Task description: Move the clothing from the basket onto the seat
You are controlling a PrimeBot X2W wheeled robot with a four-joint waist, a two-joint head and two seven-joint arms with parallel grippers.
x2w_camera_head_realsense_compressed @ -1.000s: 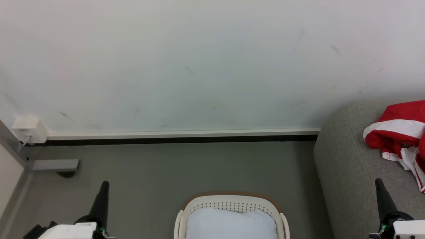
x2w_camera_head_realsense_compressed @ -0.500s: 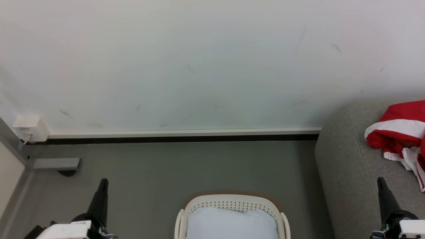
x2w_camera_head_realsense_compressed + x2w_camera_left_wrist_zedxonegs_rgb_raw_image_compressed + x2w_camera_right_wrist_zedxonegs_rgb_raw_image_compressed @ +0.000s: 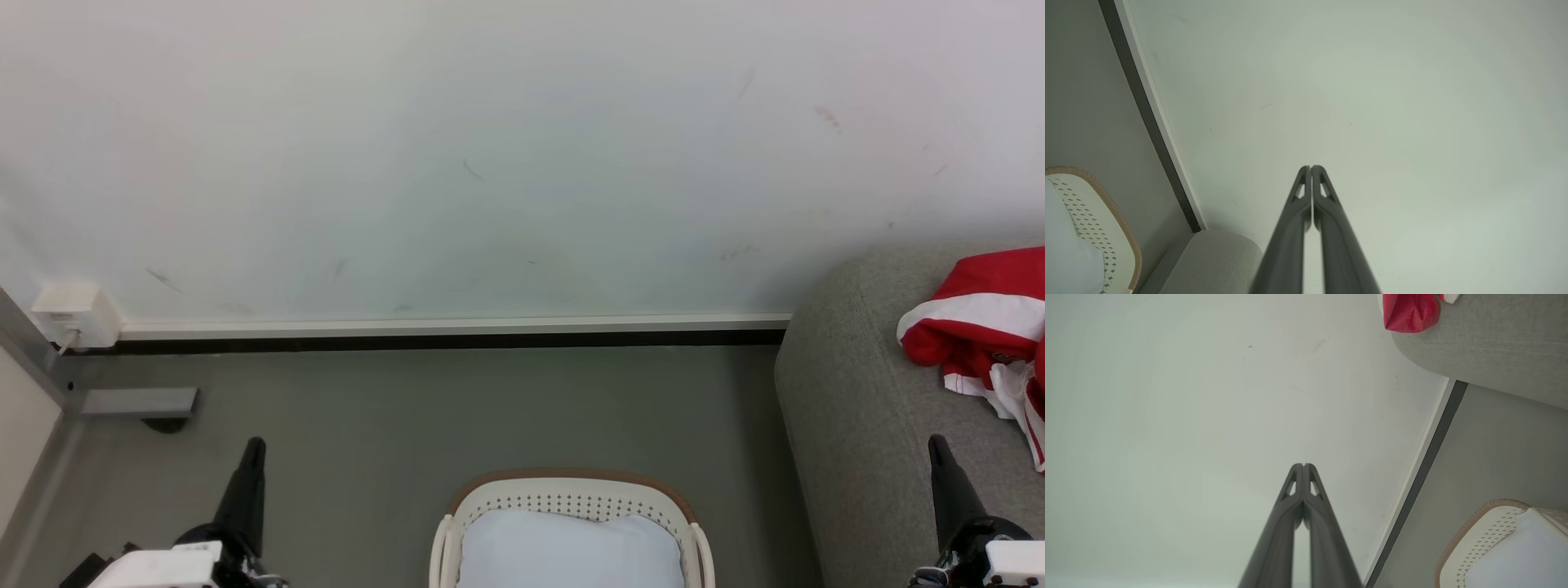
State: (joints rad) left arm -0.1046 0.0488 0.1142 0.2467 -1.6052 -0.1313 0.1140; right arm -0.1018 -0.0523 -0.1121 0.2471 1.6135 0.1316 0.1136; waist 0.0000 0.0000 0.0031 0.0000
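1. Pale, scuffed wall (image 3: 490, 163) is filling the background and meeting a grey floor (image 3: 490, 408) along a white-and-black skirting (image 3: 449, 331).
2. A small white box (image 3: 73, 314) is sitting on the wall at the floor's far left corner, just above the skirting's end.
3. The basket (image 3: 571, 500) is standing on the floor, well apart from the skirting and near the rounded end of the seat (image 3: 857, 408), with a strip of floor between them.
4. A white pad (image 3: 571, 551) is lying inside the basket, covering the part of its inside that is showing.
5. The seat is running back to the wall, its rounded end facing the basket.
6. The clothing (image 3: 971, 318) is lying crumpled on the seat's top, back from the rounded end, with a broad white stripe showing across the red.
7. In the right wrist view a red fold (image 3: 1408, 312) is resting at the seat's wall-side edge.
8. The left gripper (image 3: 254, 445) is hovering over the floor, left of the basket and apart from it, pointing toward the wall.
9. Its fingers (image 3: 1327, 220) are pressing together from tip downward and gripping nothing.
10. The right gripper (image 3: 937, 443) is showing against the seat's top, near the clothing but clear of it.
11. Its fingers (image 3: 1316, 514) are likewise meeting at the tips, fully closed, with nothing between them.
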